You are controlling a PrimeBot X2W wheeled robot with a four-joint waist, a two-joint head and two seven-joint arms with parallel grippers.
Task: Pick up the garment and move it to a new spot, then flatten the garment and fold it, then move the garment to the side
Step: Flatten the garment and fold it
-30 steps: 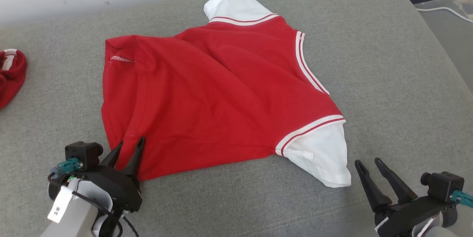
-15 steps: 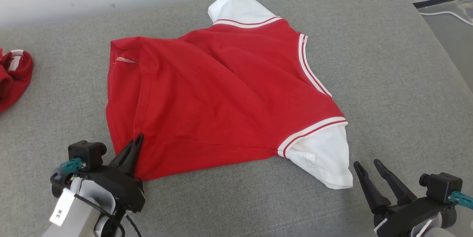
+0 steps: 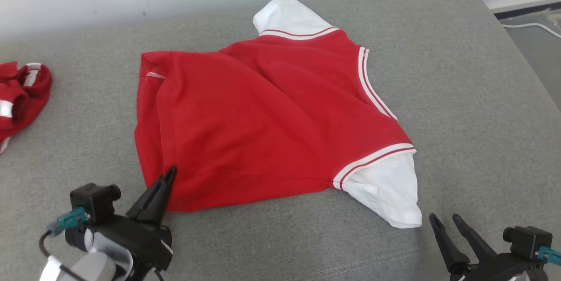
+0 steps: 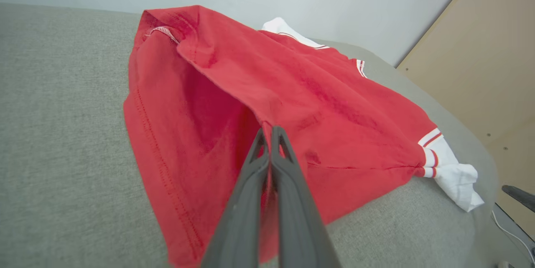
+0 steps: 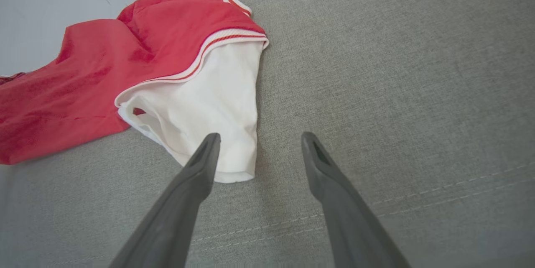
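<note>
- Left gripper (image 3: 170, 172), clamped tight, pinches the red garment (image 3: 263, 119) at its near-left hem.
- Right gripper (image 3: 443, 218) gapes empty at near right, beside the white sleeve (image 3: 385, 189).

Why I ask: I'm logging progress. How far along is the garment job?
Not done yet: the garment lies spread, though wrinkled, on the grey cushion. In hand: the left gripper is shut on its near hem, and the right gripper is open beside the white sleeve. Left: no fold shows yet, and the move to the side remains.
</note>
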